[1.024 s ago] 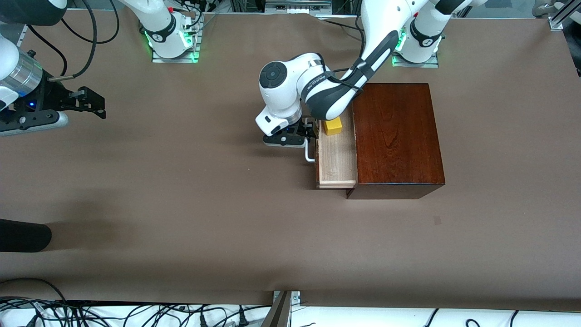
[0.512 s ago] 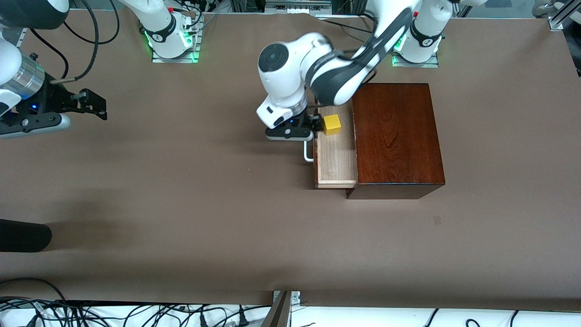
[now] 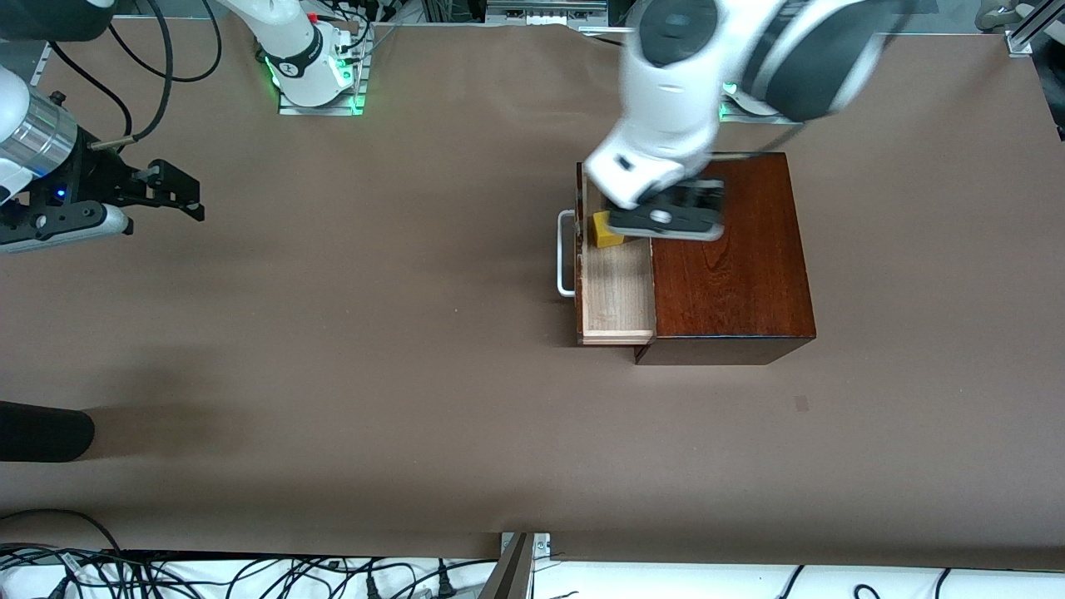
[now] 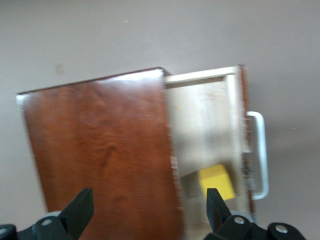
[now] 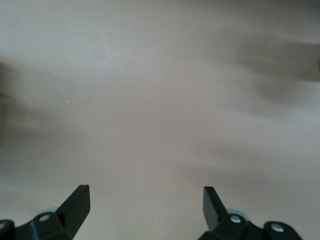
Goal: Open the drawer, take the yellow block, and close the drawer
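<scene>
- The small bright yellow cube point(image 3: 606, 235) is sitting inside the pulled-out drawer point(image 3: 614, 291), on its pale light-wood floor, in the corner toward the robots' bases and close against the drawer's dark front; the left gripper is hiding part of it in the front view.
- In the left wrist view the yellow cube point(image 4: 217, 181) is showing beneath the gripper, next to one black fingertip point(image 4: 215, 205).
- The drawer is standing open from the dark reddish-brown glossy wooden box point(image 3: 728, 258), with its white U-shaped bar handle point(image 3: 565, 254) facing the right arm's end of the table.
- The left gripper point(image 3: 666, 218) is hanging in the air over the box's top edge where the drawer emerges, its fingers spread wide and holding nothing.
- The right gripper point(image 3: 179, 190) is waiting over the bare brown table covering point(image 3: 333, 374) at the right arm's end, well apart from the box, with its fingers wide apart and empty.
</scene>
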### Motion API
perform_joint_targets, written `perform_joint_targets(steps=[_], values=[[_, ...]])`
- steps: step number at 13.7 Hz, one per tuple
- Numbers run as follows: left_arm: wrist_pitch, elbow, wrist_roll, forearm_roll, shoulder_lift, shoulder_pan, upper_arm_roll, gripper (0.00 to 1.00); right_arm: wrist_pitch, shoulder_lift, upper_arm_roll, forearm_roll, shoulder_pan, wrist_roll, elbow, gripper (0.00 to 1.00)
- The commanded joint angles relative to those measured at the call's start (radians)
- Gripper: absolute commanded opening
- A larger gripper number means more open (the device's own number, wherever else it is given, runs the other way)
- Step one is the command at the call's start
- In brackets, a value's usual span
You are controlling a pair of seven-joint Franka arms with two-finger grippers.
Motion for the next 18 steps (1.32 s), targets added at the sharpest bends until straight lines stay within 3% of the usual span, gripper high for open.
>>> perform_joint_targets(steps=[1, 4, 5, 7, 9, 11, 13, 18], values=[[-0.062, -0.023, 0.149, -0.067, -0.077, 0.128, -0.008, 1.0, -0.031, -0.005, 0.044, 0.067, -0.001, -0.005, 0.009, 1.0], [-0.107, -0.025, 0.293, -0.164, -0.104, 0.299, -0.001, 1.0, -0.03, 0.012, 0.152, 0.068, 0.004, -0.1, 0.009, 1.0], [-0.094, -0.039, 0.364, -0.176, -0.127, 0.299, 0.036, 1.0, -0.03, 0.03, 0.185, 0.067, 0.014, -0.167, 0.013, 1.0], [-0.047, -0.068, 0.461, -0.236, -0.177, 0.201, 0.261, 1.0, -0.016, 0.037, 0.234, 0.067, 0.069, -0.23, 0.013, 1.0], [0.036, -0.19, 0.541, -0.291, -0.266, 0.18, 0.352, 1.0, 0.033, 0.078, 0.271, 0.058, 0.172, -0.226, 0.032, 1.0], [0.181, -0.354, 0.538, -0.275, -0.37, 0.173, 0.386, 1.0, 0.058, 0.171, 0.271, 0.048, 0.28, -0.225, 0.114, 1.0], [0.174, -0.376, 0.539, -0.241, -0.391, 0.121, 0.449, 1.0, 0.058, 0.253, 0.271, 0.026, 0.329, -0.223, 0.203, 1.0], [0.153, -0.358, 0.563, -0.236, -0.374, 0.133, 0.443, 1.0, 0.055, 0.285, 0.268, -0.031, 0.369, -0.226, 0.242, 1.0]])
